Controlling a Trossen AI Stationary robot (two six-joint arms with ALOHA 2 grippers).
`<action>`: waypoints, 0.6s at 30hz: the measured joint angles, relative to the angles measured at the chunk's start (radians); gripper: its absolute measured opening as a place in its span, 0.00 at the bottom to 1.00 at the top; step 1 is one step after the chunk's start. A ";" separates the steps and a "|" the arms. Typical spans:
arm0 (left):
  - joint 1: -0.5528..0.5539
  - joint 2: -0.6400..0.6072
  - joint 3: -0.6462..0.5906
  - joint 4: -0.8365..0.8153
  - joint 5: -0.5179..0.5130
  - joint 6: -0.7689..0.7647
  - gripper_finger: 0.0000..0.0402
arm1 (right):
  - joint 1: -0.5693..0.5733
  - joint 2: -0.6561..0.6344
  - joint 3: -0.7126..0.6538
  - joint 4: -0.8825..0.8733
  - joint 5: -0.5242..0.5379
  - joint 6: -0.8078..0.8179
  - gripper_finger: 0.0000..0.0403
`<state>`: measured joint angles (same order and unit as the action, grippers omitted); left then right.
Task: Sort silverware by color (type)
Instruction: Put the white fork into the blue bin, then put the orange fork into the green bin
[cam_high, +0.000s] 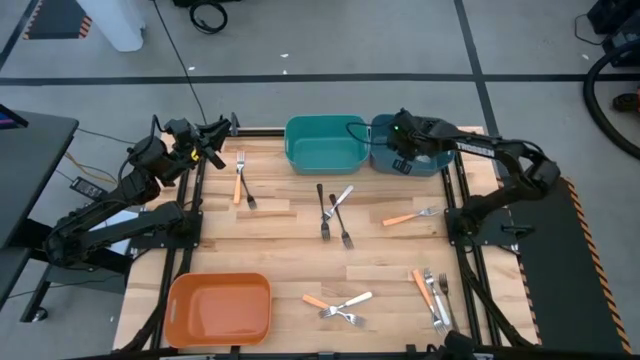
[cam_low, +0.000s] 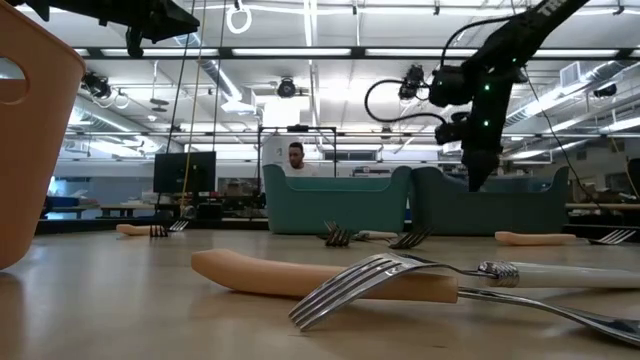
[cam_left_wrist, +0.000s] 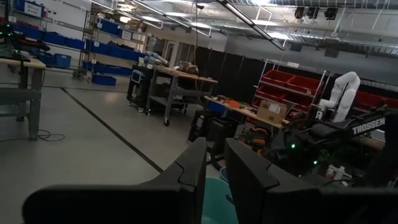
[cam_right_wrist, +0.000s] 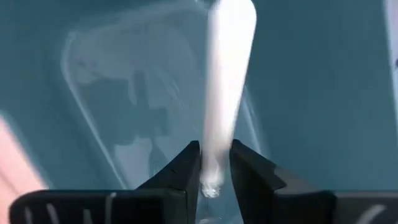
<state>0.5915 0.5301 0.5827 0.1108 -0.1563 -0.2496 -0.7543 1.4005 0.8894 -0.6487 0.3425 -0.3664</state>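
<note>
My right gripper hangs over the blue bin at the table's far edge and is opening to let go of a white-handled fork. In the low view this gripper points down into the bin. My left gripper waits raised at the far left corner, fingers slightly open. Forks lie flat on the table: an orange-handled one, dark ones with a silver one, another orange-handled one, and two mixed clusters near the front. My right gripper is letting go of the white-handled fork at a narrow part of its handle between the two fingers, coming from above and pointing down. The long handle reaches away below the fingers toward the blue bin's floor. The fork is lifted clear of the table.
The teal bin stands beside the blue one at the far edge. The orange bin sits at the near left corner. A person shows in the room beyond the table. Bare wood lies between the fork groups.
</note>
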 joint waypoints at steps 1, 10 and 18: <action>0.000 0.000 0.000 0.000 0.000 0.000 0.17 | 0.003 0.010 0.000 0.000 0.018 0.003 0.25; 0.000 0.000 0.000 -0.032 0.003 0.000 0.17 | 0.035 -0.005 0.008 -0.013 0.118 0.033 0.34; -0.001 0.030 0.000 -0.247 0.030 -0.100 0.17 | 0.103 -0.079 0.127 -0.123 0.241 0.045 0.35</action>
<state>0.5907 0.5603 0.5827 -0.1360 -0.1265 -0.3494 -0.6516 1.3213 1.0165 -0.7718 0.5840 -0.3217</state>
